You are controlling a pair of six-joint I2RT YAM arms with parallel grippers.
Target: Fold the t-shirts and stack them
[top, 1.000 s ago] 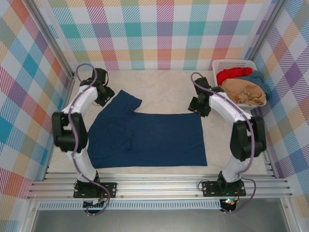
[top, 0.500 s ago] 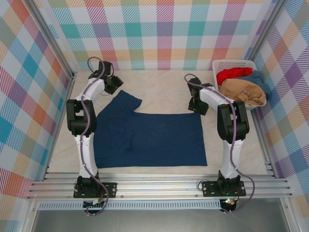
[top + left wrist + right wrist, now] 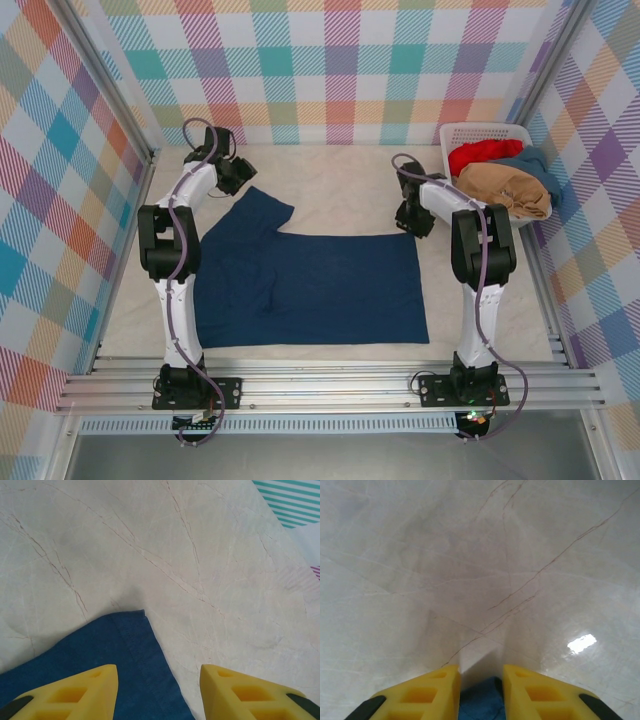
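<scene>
A navy blue t-shirt (image 3: 310, 285) lies spread flat on the pale table, one sleeve pointing to the back left. Above that sleeve's corner (image 3: 120, 645) my left gripper (image 3: 240, 180) (image 3: 159, 690) stands open, one yellow finger over the cloth and the other over bare table. My right gripper (image 3: 408, 225) (image 3: 481, 685) is at the shirt's back right corner, its fingers drawn close with navy cloth (image 3: 482, 702) between them, not yet pinched. Red (image 3: 485, 152), tan (image 3: 505, 190) and teal-blue (image 3: 540, 165) t-shirts are heaped in the basket.
A white slatted basket (image 3: 485, 128) stands in the back right corner. Plaid walls close the table in on three sides. A metal rail (image 3: 330, 385) runs along the near edge, where both arm bases are bolted.
The left arm swung to the back, over the sleeve corner. The right arm reached back beside the shirt's back right corner, and its fingers closed in on the cloth there.
</scene>
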